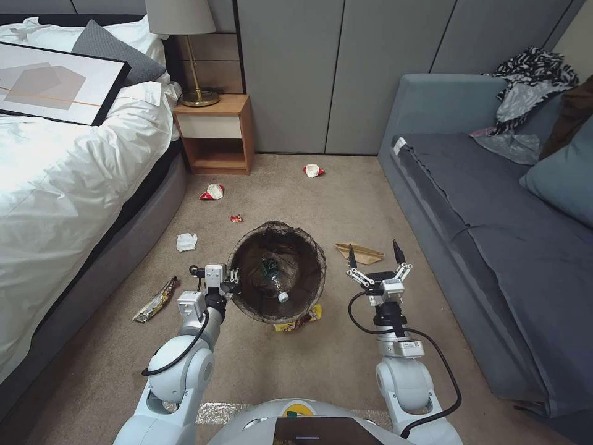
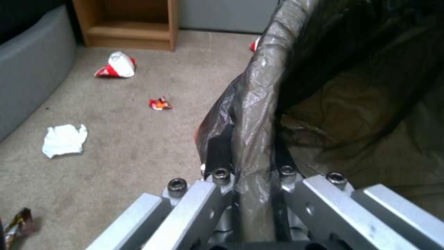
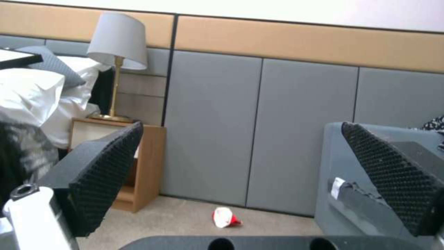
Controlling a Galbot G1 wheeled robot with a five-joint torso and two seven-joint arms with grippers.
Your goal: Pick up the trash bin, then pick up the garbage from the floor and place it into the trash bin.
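Note:
In the head view the trash bin [image 1: 250, 247], lined with a dark bag, is at the centre of the carpet, and a clear bottle [image 1: 274, 281] lies inside it. My left gripper [image 1: 232, 277] is shut on its left rim. The left wrist view shows that gripper [image 2: 249, 152] clamped over the bag-covered rim [image 2: 259, 104]. My right gripper [image 1: 374, 253] stands open to the right of the bin, just in front of a flat brown paper bag [image 1: 360, 252]; its fingers [image 3: 109, 173] hold nothing. Garbage on the floor includes a yellow wrapper [image 1: 299, 319] peeking from under the bin, a foil wrapper [image 1: 155, 300], a tissue [image 1: 186, 241] and red-and-white wrappers [image 1: 212, 192].
A bed [image 1: 68, 185] runs along the left and a grey sofa [image 1: 494, 235] along the right. A wooden nightstand [image 1: 216, 133] with a lamp stands at the back wall. Another red-and-white wrapper [image 1: 313, 170] and a small red scrap [image 1: 236, 219] lie beyond the bin.

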